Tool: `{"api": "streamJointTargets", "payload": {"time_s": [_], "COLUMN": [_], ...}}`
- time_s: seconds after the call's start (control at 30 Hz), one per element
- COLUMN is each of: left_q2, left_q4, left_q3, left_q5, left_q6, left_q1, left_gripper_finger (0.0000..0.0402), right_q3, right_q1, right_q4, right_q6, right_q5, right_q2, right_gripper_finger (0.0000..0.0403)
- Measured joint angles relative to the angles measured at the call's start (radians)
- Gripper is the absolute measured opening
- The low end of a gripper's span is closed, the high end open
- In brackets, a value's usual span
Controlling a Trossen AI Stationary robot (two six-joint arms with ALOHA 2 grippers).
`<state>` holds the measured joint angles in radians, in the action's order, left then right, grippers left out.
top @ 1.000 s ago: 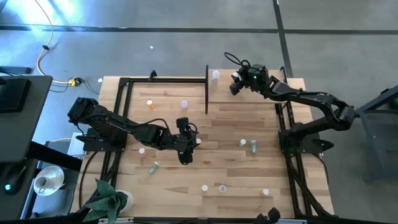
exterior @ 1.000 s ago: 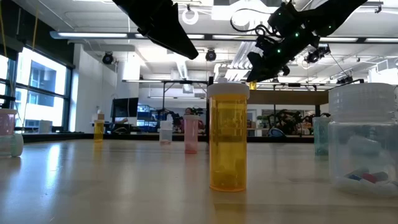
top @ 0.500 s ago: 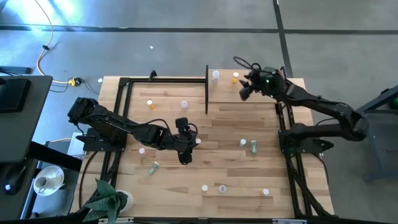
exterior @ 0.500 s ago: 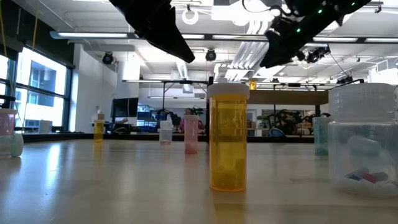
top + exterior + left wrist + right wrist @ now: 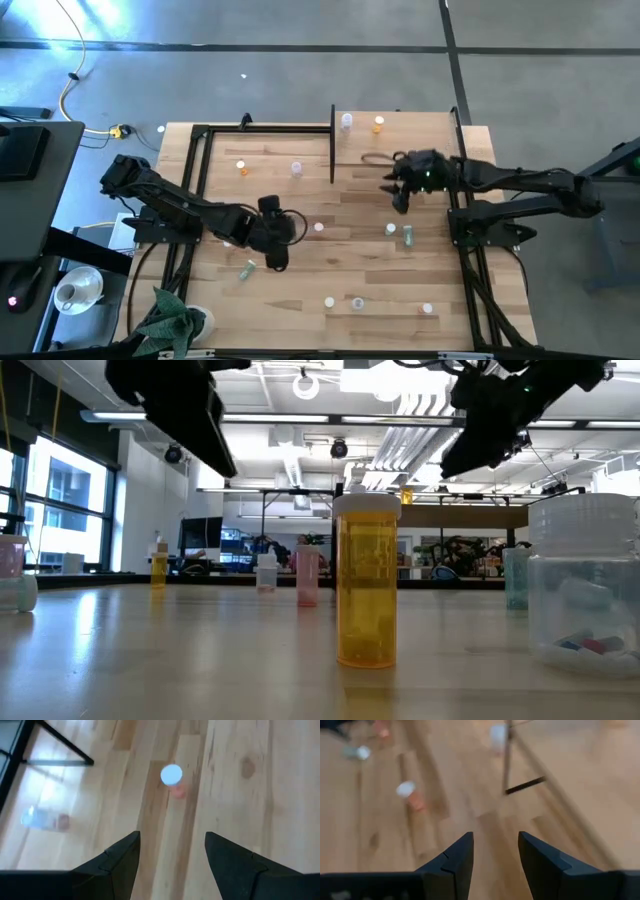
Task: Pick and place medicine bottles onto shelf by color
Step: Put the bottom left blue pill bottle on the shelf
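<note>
Several small medicine bottles stand or lie scattered on the plank tabletop. A white one (image 5: 347, 121) and an orange one (image 5: 379, 124) stand on the pale shelf (image 5: 420, 135) at the far right. My left gripper (image 5: 276, 258) hangs open above the table's middle left. Its wrist view shows a pink-red bottle with a white cap (image 5: 172, 776) standing ahead of the open fingers (image 5: 172, 837). My right gripper (image 5: 400, 200) hangs open above the table, just near of the shelf; nothing is between its fingers (image 5: 495, 837).
A tall orange bottle (image 5: 367, 580) stands close to the low camera, with a clear jar (image 5: 585, 585) to its right. A green bottle (image 5: 248, 268) lies near my left gripper. A black post (image 5: 332, 145) marks the shelf's left side. Black frames run along both table sides.
My right gripper has drawn back from over the shelf toward the table's near edge and tipped less steeply; the orange bottle on the shelf, hidden under it a second ago, now shows standing. My left gripper has shifted toward the table's left and near edges and turned.
</note>
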<state>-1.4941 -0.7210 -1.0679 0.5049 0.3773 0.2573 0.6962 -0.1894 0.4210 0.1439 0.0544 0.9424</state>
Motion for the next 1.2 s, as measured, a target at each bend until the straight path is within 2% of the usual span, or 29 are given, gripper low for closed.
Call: {"api": "streamJointTargets", "payload": {"time_s": [0.07, 0.33, 0.6, 0.77, 0.97, 1.2], "left_q2": [0.018, 0.052, 0.052, 0.052, 0.023, -0.064], "left_q4": [-0.088, -0.248, -0.285, -0.281, -0.281, -0.277], "left_q3": [0.003, 0.003, 0.006, 0.006, 0.007, 0.006], "left_q5": [0.0, -0.001, 0.001, -0.014, -0.092, -0.173], "left_q6": [0.061, 0.296, 0.576, 0.781, 0.93, 1.027], "left_q1": [0.028, 0.172, 0.344, 0.42, 0.431, 0.378], "left_gripper_finger": [0.0211, 0.0211, 0.0211, 0.0211, 0.0211, 0.0211], "right_q3": [-0.028, -0.039, -0.039, -0.039, -0.039, -0.039], "right_q1": [0.047, 0.196, 0.304, 0.333, 0.337, 0.336], "right_q4": [-0.062, -0.176, -0.241, -0.256, -0.254, -0.237], "right_q6": [0.023, 0.039, 0.04, 0.04, 0.043, 0.066], "right_q5": [0.011, 0.157, 0.287, 0.313, 0.313, 0.313], "right_q2": [0.0, -0.002, -0.001, -0.001, -0.001, 0.001], "right_gripper_finger": [0.0147, 0.0147, 0.0147, 0.0147, 0.0147, 0.0147]}}
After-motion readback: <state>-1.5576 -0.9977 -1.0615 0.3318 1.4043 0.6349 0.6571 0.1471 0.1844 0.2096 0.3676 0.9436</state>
